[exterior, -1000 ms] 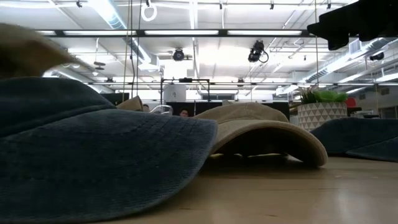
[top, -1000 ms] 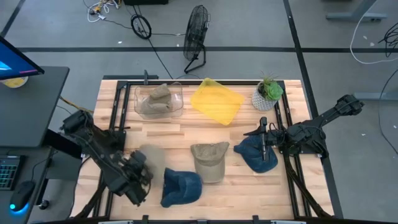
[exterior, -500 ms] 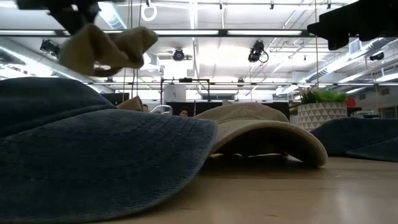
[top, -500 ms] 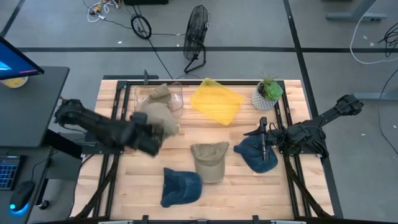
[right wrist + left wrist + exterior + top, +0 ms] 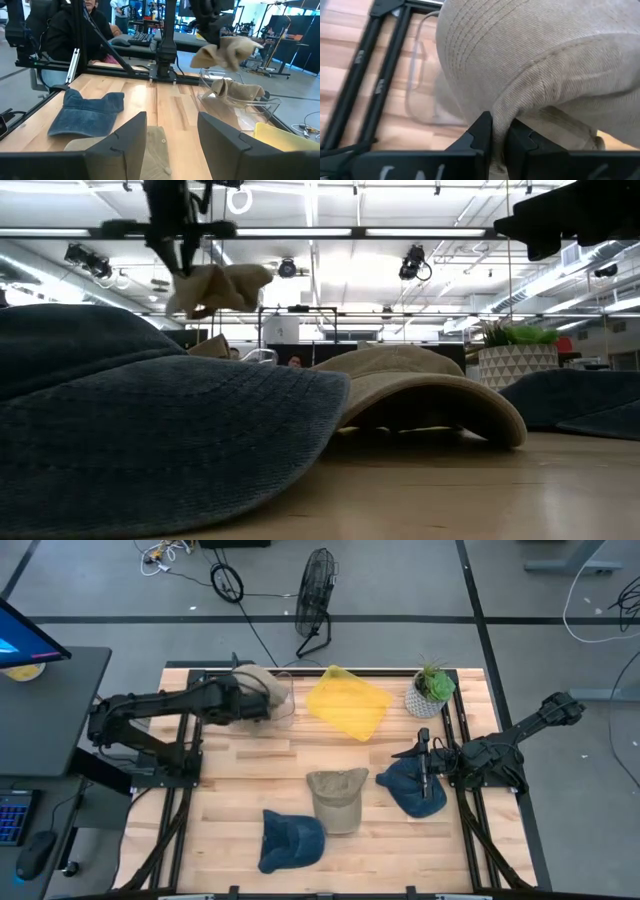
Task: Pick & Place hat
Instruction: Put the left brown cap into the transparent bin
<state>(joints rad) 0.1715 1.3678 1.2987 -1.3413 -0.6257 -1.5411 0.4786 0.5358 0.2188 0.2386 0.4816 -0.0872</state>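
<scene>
My left gripper [image 5: 243,700] is shut on a tan corduroy hat [image 5: 263,685] and holds it in the air over the clear bin [image 5: 283,710] at the table's far left. In the low view the tan hat [image 5: 218,286] hangs below the left gripper [image 5: 183,252]. A second tan hat [image 5: 239,90] lies inside the clear bin [image 5: 260,107]. My right gripper [image 5: 422,770] waits open at the table's right side, above a blue hat [image 5: 410,790], touching nothing. My left gripper pinches a bunched fold of the tan hat's cloth [image 5: 506,107] between its two fingers [image 5: 481,131]; which part of the hat that is, I cannot tell. The fingers point down from above. The hat is lifted clear and hangs crumpled below and beside them.
Another tan hat [image 5: 337,798] lies at the table's middle and a blue hat [image 5: 292,840] near the near edge. A yellow bin [image 5: 347,703] and a potted plant [image 5: 432,690] sit along the far edge. People and desks show beyond the table.
My left gripper has risen from the table's near left corner and swung toward the far edge, carrying the tan hat with it. The hat, low by the near left corner a second ago, now hangs clear over the clear bin.
</scene>
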